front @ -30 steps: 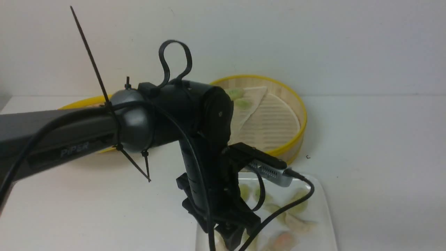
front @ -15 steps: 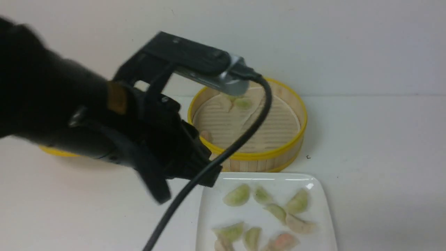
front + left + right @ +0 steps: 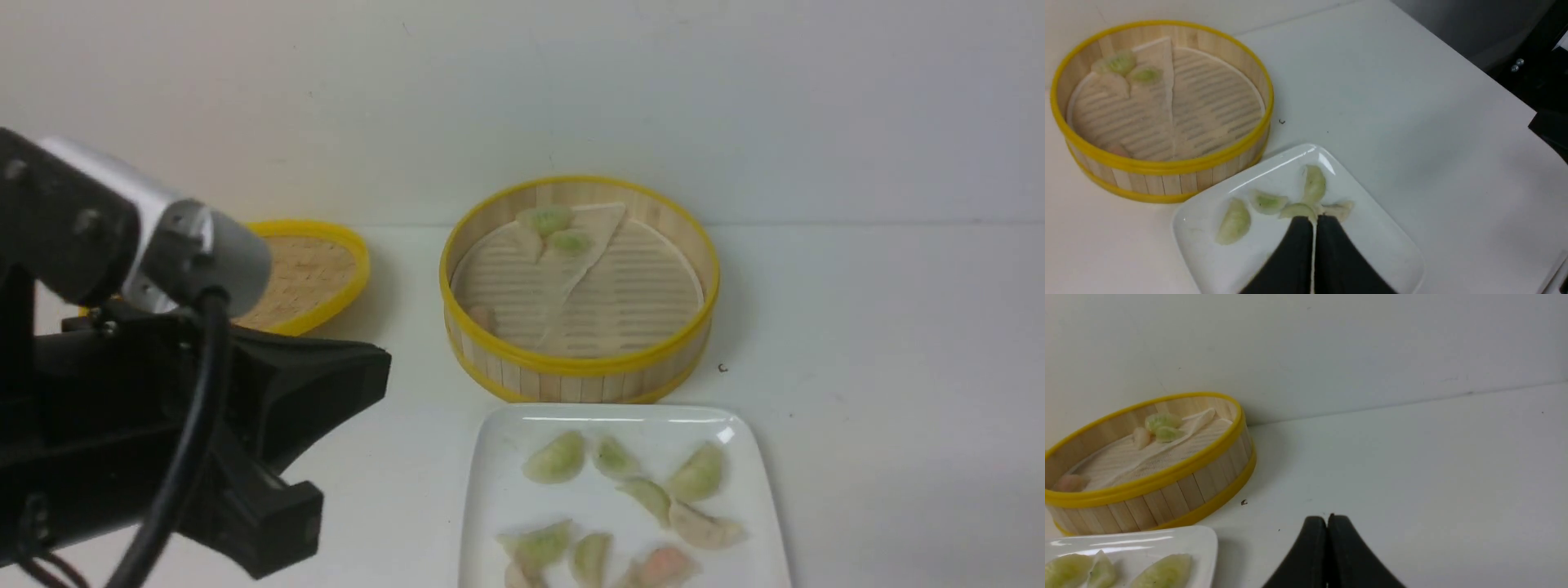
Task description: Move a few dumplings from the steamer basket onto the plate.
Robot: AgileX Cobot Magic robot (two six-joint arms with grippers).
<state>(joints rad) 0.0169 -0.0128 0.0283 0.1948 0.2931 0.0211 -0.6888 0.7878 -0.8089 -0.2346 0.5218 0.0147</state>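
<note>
At the near edge of the white table [image 3: 882, 367], about the middle, stood the square white plate [image 3: 500, 465] with some nine dumplings [image 3: 557, 457] on it, mostly pale green and one pinkish; the nearest ones were cut by the picture's border. The left arm [image 3: 122, 408] filled the near left side in the front view. The left gripper [image 3: 1313, 220] had its two black fingers pressed together with nothing between them. The right gripper [image 3: 1327, 519] was closed and empty too, low over the bare table toward the right edge. Just behind the plate stood the round bamboo basket [image 3: 694, 327]. Inside it, two green dumplings and a whitish one lay by the far wall on the folded paper [image 3: 592, 237], and a pinkish one by the near left wall. A flat woven lid [image 3: 306, 273] lay toward the far left corner.
</note>
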